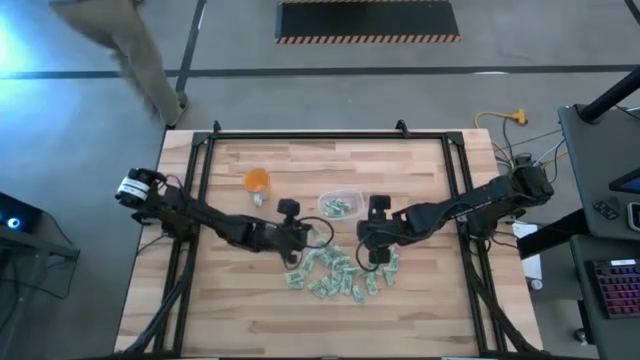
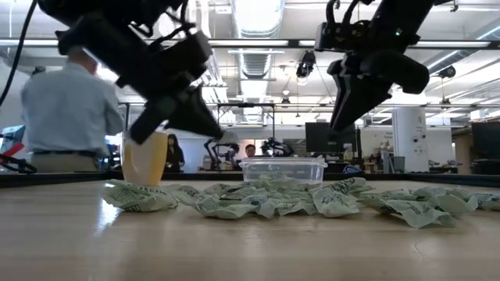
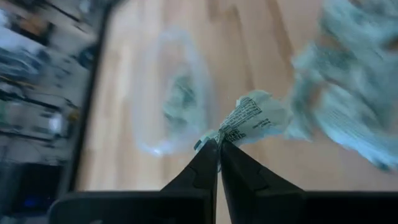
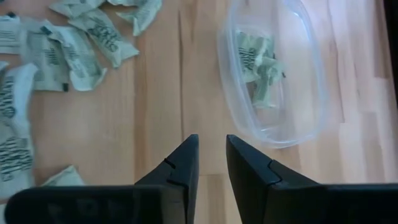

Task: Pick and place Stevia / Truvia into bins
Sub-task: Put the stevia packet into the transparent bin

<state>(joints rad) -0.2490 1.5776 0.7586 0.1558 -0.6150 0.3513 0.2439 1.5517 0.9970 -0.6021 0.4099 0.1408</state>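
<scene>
Progress: you have a few green-and-white paper packets in the small clear plastic tub (image 1: 341,205); most remain in the pile of packets (image 1: 340,273) on the wooden desk (image 1: 250,320).
Left gripper (image 3: 219,144): closed tight, pinching one green-and-white packet (image 3: 252,118) by its corner, raised near the tub.
Right gripper (image 4: 211,146): narrowly parted, holding nothing, above bare desk between pile and tub.
Remaining: you must deposit this packet, then clear the pile.

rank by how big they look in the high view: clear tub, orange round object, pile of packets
1. pile of packets, widest spread
2. clear tub
3. orange round object, smallest, though not far behind the tub
</scene>
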